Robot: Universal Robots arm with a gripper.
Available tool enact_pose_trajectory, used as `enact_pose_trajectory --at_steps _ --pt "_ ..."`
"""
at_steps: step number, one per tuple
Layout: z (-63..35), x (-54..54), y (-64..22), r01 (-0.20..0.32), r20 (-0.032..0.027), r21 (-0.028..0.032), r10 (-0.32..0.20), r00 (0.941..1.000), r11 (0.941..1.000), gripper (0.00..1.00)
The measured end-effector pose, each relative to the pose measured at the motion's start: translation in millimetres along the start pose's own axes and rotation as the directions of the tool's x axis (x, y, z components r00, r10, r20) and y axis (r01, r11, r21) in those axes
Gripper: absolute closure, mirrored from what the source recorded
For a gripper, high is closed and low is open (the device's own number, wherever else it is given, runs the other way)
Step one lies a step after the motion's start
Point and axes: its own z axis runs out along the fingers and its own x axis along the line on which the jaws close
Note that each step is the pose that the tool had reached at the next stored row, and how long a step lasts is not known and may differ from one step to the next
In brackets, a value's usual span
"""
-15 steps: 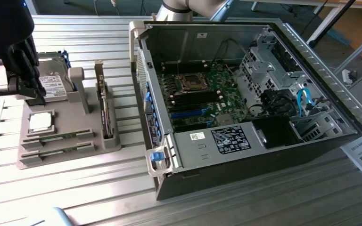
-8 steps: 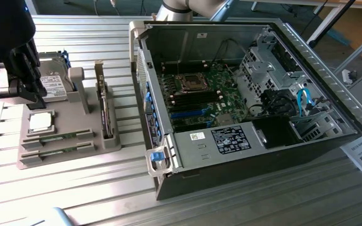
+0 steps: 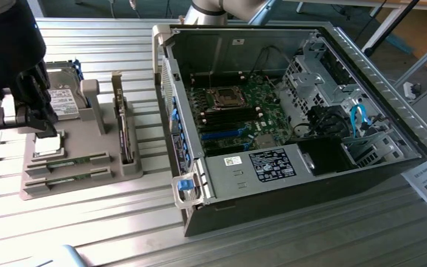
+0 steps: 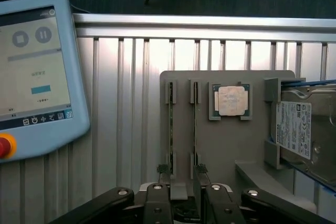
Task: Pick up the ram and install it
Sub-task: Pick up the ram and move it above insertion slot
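Gripper (image 4: 181, 169) is hanging spread and empty over tray (image 4: 231, 145) end edge, fingertips (image 4: 162, 169) flanking both sticks' ends. Sticks, ram (image 4: 170, 124) and twin (image 4: 195, 121), are sitting edge-up in neighbouring slots, thin gap between. CPU (image 4: 231, 100) is lying just beside twin, drive (image 4: 294, 129) at tray's opposite side. Bare table (image 4: 126, 103) is running open toward pendant (image 4: 37, 77).

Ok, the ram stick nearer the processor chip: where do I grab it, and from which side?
Grip that ram stick by its upper long edge, mid-length, coming straight down, jaws across its thin faces. It stands on edge in the grey holder, slots clasping both ends, so only the middle is free. Mind the parallel second stick close beside it.
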Motion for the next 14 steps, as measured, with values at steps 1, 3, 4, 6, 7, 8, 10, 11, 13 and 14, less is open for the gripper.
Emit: enact_pose_trajectory --at_steps 1,3,4,6,7,8,10,11,13,14 --pt "0.7 0.3 0.0 0.000 0.0001 0.0002 0.000 1.0000 1.0000 0.69" --pt "3.0 1.2 -0.1 0.000 0.0003 0.0003 0.000 1.0000 1.0000 0.69" --pt "5.4 2.1 0.0 0.000 0.0001 0.0002 0.000 1.0000 1.0000 0.69" --pt "9.4 3.2 0.0 0.000 0.0003 0.0001 0.000 1.0000 1.0000 0.69" --pt "11.3 3.7 0.1 0.000 0.0003 0.0002 0.000 1.0000 1.0000 0.69" --pt "13.9 4.5 0.1 0.000 0.0003 0.0001 0.000 1.0000 1.0000 0.69" --pt "17.9 5.7 0.1 0.000 0.0003 0.0001 0.000 1.0000 1.0000 0.69" --pt "19.6 6.2 0.2 0.000 0.0003 0.0001 0.000 1.0000 1.0000 0.69" --pt "23.8 7.6 0.2 0.000 0.0005 0.0002 0.000 1.0000 1.0000 0.69" --pt "25.7 8.4 0.3 0.000 0.0008 0.0002 0.000 1.0000 1.0000 0.69"
